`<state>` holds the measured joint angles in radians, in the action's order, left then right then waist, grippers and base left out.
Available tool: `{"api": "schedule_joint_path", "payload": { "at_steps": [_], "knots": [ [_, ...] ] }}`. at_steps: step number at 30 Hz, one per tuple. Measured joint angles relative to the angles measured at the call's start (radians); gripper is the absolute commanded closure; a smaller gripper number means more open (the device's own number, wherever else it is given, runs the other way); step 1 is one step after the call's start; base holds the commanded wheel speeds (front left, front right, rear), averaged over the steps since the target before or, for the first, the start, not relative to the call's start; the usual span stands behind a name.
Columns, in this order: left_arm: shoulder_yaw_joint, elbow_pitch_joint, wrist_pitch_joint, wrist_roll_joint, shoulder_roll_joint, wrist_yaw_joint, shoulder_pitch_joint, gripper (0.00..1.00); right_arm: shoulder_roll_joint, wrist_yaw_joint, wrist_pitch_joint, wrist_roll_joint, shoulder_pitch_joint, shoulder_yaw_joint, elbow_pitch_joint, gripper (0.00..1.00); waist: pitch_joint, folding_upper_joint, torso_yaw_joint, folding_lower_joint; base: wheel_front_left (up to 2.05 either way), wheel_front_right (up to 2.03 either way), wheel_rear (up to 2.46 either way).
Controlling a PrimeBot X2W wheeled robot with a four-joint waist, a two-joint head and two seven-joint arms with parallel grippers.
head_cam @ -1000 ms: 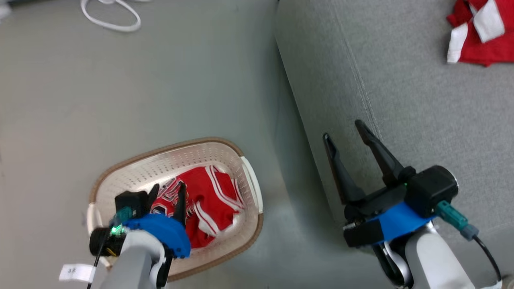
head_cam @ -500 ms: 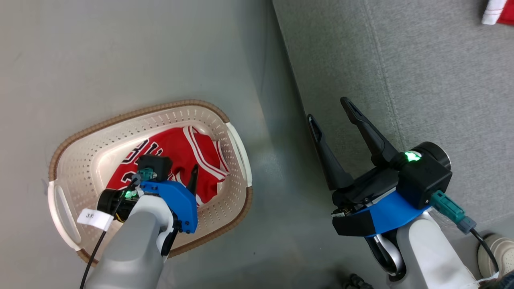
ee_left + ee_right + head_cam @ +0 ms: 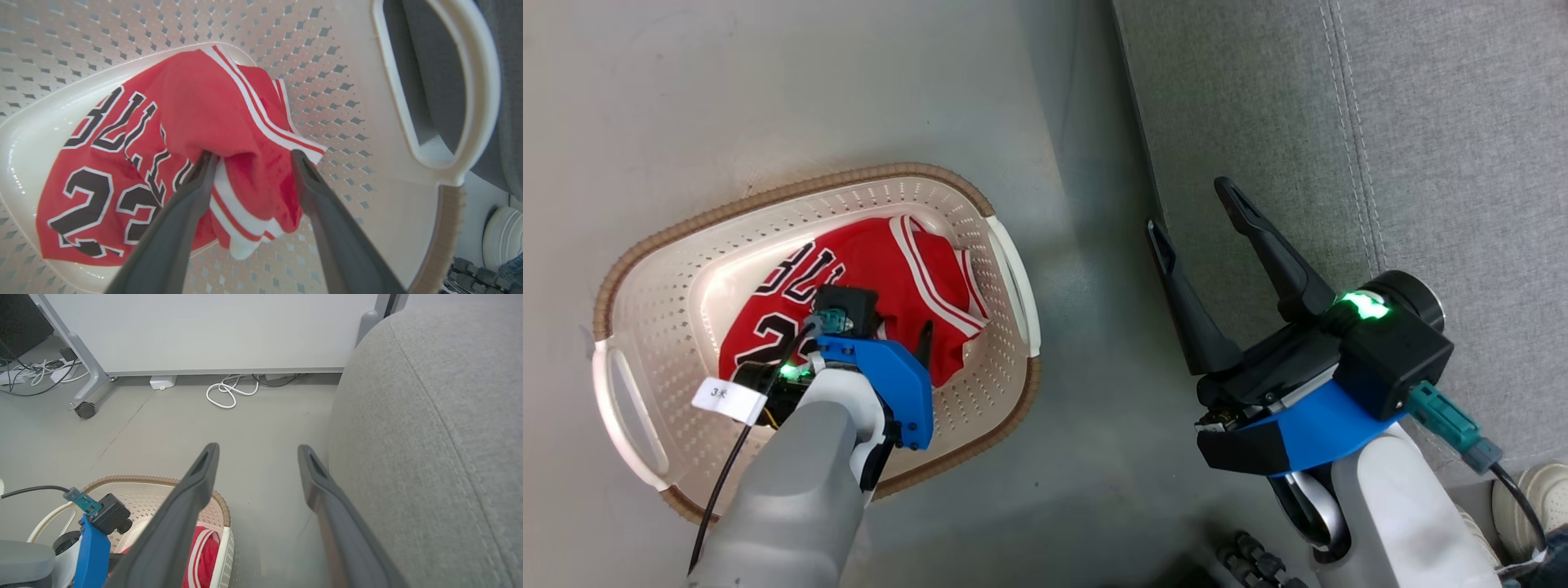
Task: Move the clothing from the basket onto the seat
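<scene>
In the head view, the wrist camera and blue mount hide most of the left claw (image 3: 251,157), and only one dark fingertip shows. The left wrist view shows it better: its fingers are spread, and a bunched fold of the red jersey (image 3: 184,102) with white trim stands between them. The jersey lies crumpled in the bottom of the basket (image 3: 792,189), which sits on the floor (image 3: 768,98) just beside the couch seat (image 3: 1421,163). Black letters edged in white read "BULL", and the rest of the word is lost in a fold. Below the letters is a 2, but the second digit is hard to make out. A white tag (image 3: 727,396) on the left arm's cable has a small mark starting with 3, too small to read. The right claw (image 3: 1191,208) hangs spread and empty over the seat's edge. A pale shoe (image 3: 1523,498) is cut off at the lower right corner.
</scene>
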<state>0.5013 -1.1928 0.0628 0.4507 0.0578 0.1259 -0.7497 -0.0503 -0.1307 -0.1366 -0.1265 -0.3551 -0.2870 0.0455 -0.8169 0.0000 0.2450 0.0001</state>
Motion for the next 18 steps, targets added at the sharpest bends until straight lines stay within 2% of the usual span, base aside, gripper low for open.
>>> {"api": "schedule_joint_path", "payload": {
  "at_steps": [6, 7, 8, 9, 18],
  "knots": [
    [0.015, -0.043, -0.005, 0.004, 0.002, 0.000, -0.051, 0.00, 0.000, 0.000, 0.005, 0.002, 0.001, 0.014, 0.021, 0.00, -0.030, 0.0000, 0.005, 0.0000, 0.00, 0.00, 0.00],
    [0.020, -0.049, -0.007, 0.003, 0.001, 0.000, -0.056, 0.33, 0.000, 0.000, 0.005, 0.004, 0.002, 0.015, 0.024, 0.00, -0.034, 0.0000, 0.005, 0.0000, 0.00, 0.00, 0.00],
    [0.024, -0.054, -0.009, -0.002, 0.001, -0.001, -0.060, 0.89, 0.000, 0.000, 0.008, 0.004, 0.004, 0.016, 0.026, 0.00, -0.036, 0.0000, 0.005, 0.0000, 0.00, 0.00, 0.00],
    [0.027, -0.059, -0.009, -0.002, 0.001, -0.002, -0.064, 1.00, 0.000, 0.000, 0.008, 0.004, 0.004, 0.017, 0.028, 0.00, -0.039, 0.0000, 0.004, 0.0000, 0.00, 0.00, 0.00],
    [0.032, -0.077, -0.008, 0.016, -0.001, -0.002, -0.076, 1.00, 0.000, 0.000, 0.008, -0.004, 0.000, 0.003, 0.024, 0.00, -0.029, 0.0000, 0.008, -0.0001, 0.00, 0.00, 0.00]
  ]
}}
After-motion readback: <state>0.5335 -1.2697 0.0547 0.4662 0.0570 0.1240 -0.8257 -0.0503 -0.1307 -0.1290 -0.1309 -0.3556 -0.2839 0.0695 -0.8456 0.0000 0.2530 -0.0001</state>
